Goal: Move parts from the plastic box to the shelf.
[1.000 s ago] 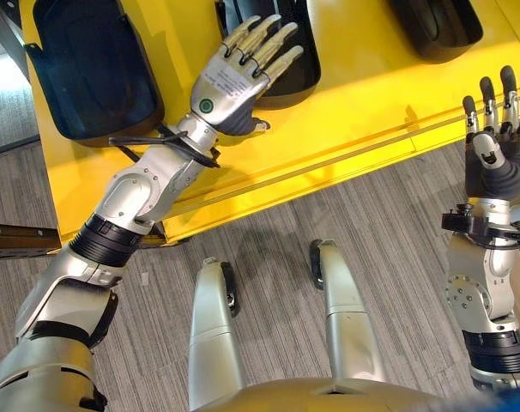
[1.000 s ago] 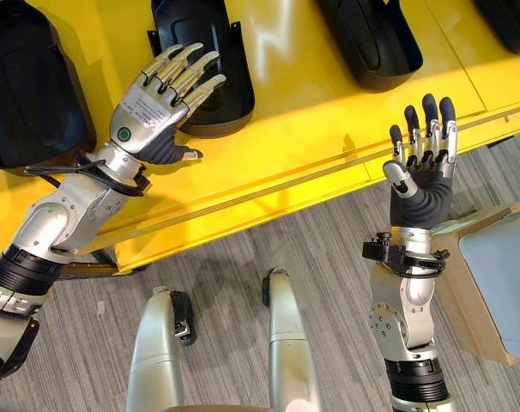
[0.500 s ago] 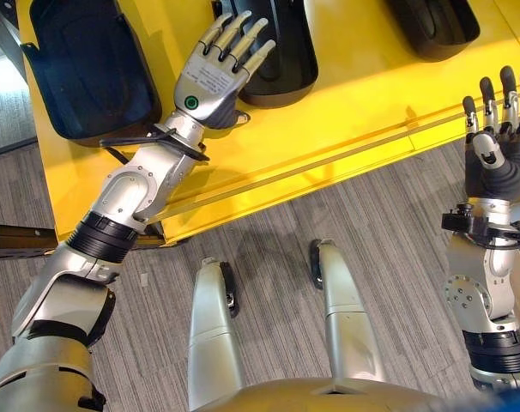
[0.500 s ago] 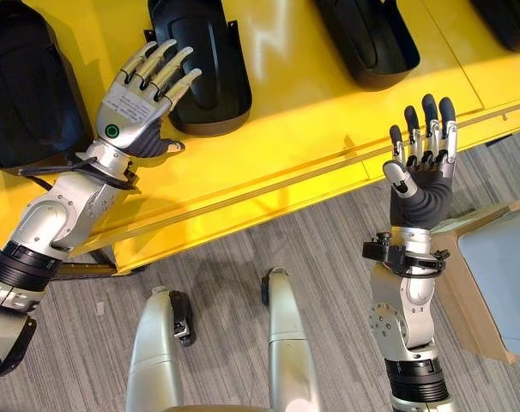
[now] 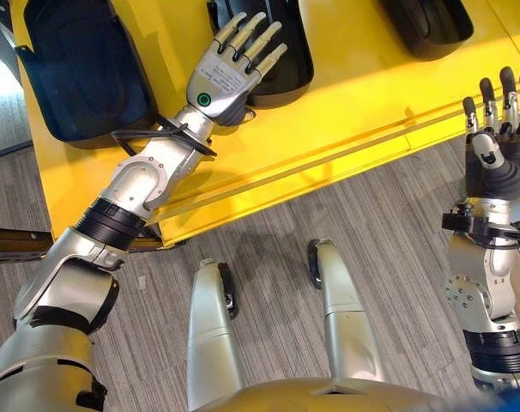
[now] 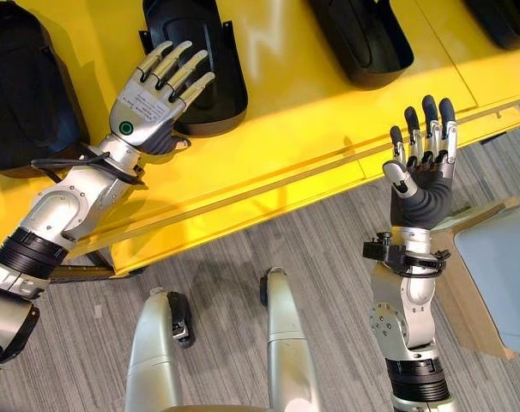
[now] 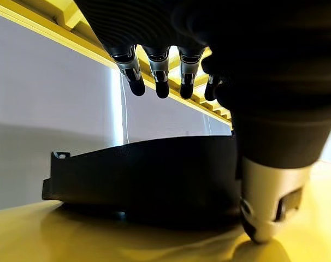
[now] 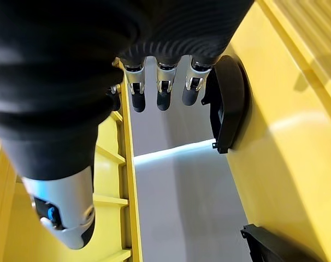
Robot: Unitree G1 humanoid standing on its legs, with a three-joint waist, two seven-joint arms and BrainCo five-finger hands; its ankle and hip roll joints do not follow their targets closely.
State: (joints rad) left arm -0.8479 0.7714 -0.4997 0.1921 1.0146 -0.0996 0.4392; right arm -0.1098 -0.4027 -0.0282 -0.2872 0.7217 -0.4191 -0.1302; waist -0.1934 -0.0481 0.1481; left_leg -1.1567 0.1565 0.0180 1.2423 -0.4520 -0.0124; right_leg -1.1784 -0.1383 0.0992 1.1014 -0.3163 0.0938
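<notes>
Four black parts (image 6: pixel 196 51) lie on the yellow shelf (image 6: pixel 277 146).

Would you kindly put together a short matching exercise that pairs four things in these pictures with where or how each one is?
Things:
1. left hand
2. right hand
3. yellow shelf
4. grey floor

Places or states:
A. carries several black parts
B. open, over the near end of a black part
C. striped, below the shelf's front edge
D. open, palm facing inward, raised off the shelf's front edge

Pairs: 1-B, 2-D, 3-A, 4-C
</notes>
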